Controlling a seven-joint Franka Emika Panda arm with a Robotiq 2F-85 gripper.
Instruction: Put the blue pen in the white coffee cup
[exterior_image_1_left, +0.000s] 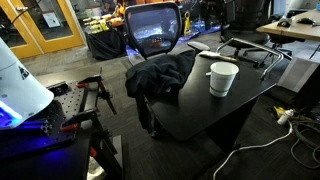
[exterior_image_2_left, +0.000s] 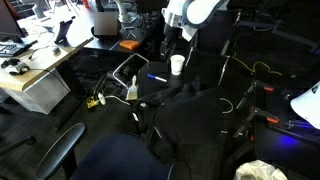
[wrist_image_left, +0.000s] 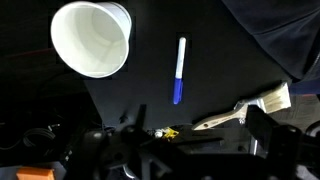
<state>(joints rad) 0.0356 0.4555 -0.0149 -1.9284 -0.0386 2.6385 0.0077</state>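
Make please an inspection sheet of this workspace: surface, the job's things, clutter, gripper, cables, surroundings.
Surface: black table, dark and plain.
Job's things: white coffee cup upright, nothing seen inside; blue pen lying flat beside it, not touching.
Clutter: dark cloth heaped on the table; paintbrush near the pen; silver metal rods behind the cup.
Gripper: gripper above the table near the cup, holding nothing; fully open.
Cables: white cable on the floor.
Surroundings: office chair; cluttered desk.
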